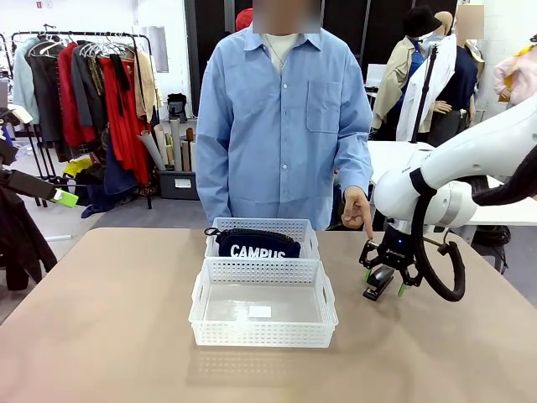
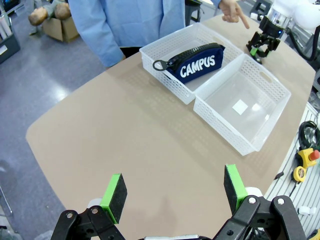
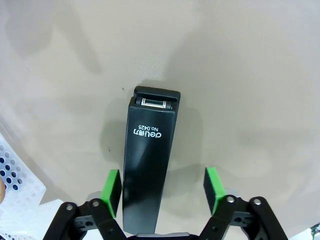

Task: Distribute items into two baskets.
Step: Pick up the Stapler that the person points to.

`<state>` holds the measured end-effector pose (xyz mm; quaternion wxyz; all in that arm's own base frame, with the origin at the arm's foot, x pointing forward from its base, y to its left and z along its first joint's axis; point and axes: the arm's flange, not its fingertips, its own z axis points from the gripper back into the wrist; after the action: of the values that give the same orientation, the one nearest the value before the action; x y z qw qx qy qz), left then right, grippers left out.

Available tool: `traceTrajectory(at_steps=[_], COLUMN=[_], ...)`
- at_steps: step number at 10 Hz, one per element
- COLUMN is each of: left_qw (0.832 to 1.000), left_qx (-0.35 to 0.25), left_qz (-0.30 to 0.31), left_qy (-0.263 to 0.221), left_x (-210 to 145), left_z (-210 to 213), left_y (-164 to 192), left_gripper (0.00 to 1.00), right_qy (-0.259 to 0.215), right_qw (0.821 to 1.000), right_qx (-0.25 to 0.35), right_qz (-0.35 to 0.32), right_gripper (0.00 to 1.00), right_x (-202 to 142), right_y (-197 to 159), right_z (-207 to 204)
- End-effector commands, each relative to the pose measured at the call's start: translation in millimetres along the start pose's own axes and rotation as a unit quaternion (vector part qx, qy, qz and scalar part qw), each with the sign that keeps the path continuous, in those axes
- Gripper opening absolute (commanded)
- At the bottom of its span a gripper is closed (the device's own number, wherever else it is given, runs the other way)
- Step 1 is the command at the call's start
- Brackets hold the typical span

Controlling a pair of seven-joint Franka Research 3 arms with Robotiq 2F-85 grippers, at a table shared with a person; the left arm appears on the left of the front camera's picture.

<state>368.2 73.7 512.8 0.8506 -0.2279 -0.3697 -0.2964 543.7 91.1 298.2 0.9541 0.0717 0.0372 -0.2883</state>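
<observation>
The right arm comes in from the right side of the front view, its white links bent downward so that the right gripper [image 1: 385,277] points straight down at the table [image 1: 109,336], just right of the baskets. Its fingers straddle the black stapler [image 3: 149,160], which lies flat on the tabletop; in the right wrist view the left green pad [image 3: 112,191] sits right against the stapler's side, while the other pad stands clear of it with bare table showing between, so the jaws are partly open around the stapler and not clamped on it. The stapler's stapling end points away from the wrist, and white print shows on its top. A person in a blue shirt stands at the far side, one hand [image 1: 357,208] hanging down with the index finger pointing at the table just beside the right gripper. The navy CAMPUS pouch [image 1: 254,245] lies in the far basket [image 1: 305,228], its zipper pull toward the left. The near basket [image 1: 262,336] touches the far one and holds only a small white label on its floor. The left gripper [image 2: 175,187] hovers high above the table's near-left corner, tilted toward the baskets, its jaws wide apart and holding nothing.
</observation>
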Motion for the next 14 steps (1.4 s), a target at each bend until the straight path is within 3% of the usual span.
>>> traceTrajectory(at_steps=[1,3,10,11,14], left_qw=[1.0,1.0,1.0,1.0,1.0], left_qx=[-0.003,-0.003,-0.003,-0.003,-0.003], left_qz=[0.004,0.004,0.004,0.004,0.004], left_qy=[-0.001,-0.001,-0.001,-0.001,-0.001], left_x=[1,1,1,1,1], left_z=[1,1,1,1,1], left_y=[0,0,0,0,0], left_gripper=[1.0,1.0,1.0,1.0,1.0], right_qy=[-0.028,-0.03,-0.016,-0.018,-0.029], right_qw=[0.999,0.999,0.999,0.998,0.981], right_qx=[-0.016,-0.025,-0.048,-0.067,-0.084], right_qz=[-0.022,-0.021,-0.011,0.012,0.17], right_gripper=[0.43,0.03,0.0,0.0,0.0], right_x=[1,-2,6,4,-24], right_y=[5,6,11,12,3], right_z=[0,0,-5,1,55])
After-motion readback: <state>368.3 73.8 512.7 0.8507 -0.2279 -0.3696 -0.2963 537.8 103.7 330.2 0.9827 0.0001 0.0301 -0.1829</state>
